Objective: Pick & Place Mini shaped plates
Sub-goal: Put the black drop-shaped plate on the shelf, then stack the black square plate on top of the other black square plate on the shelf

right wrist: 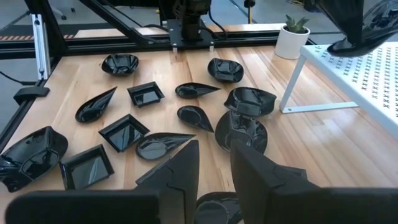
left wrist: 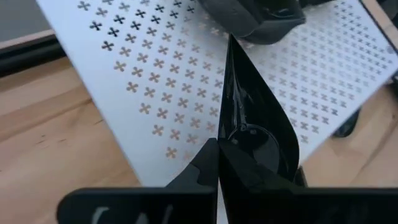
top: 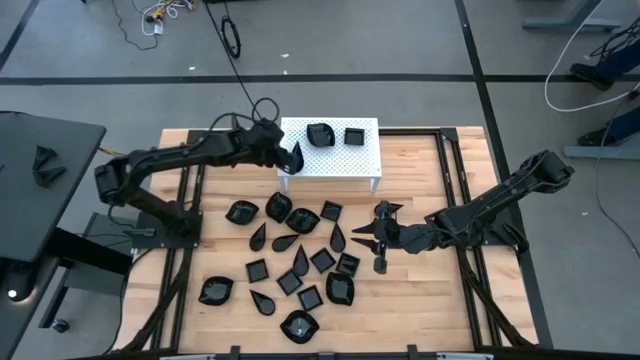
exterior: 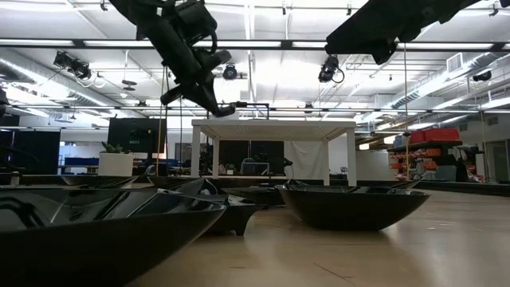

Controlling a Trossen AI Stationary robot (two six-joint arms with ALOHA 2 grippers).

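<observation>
Mini shaped plates (top: 290, 250): one teardrop plate (left wrist: 252, 118) pinched in left gripper (top: 293, 160) over white rack (top: 360, 160); next, lower and release. Right gripper (top: 380, 240) part-spread, waiting.

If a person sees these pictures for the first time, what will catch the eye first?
First, the crowd of glossy black mini plates scattered on the wooden table between the arms. Next, the left gripper, shut on a teardrop plate held on edge over the white perforated shelf, where two plates already sit. The right gripper hovers beside the scatter.

hidden: teardrop plate (left wrist: 252, 118) base, behind left gripper (left wrist: 217, 163) | cut off: rounded plate (left wrist: 255, 18), probably
</observation>
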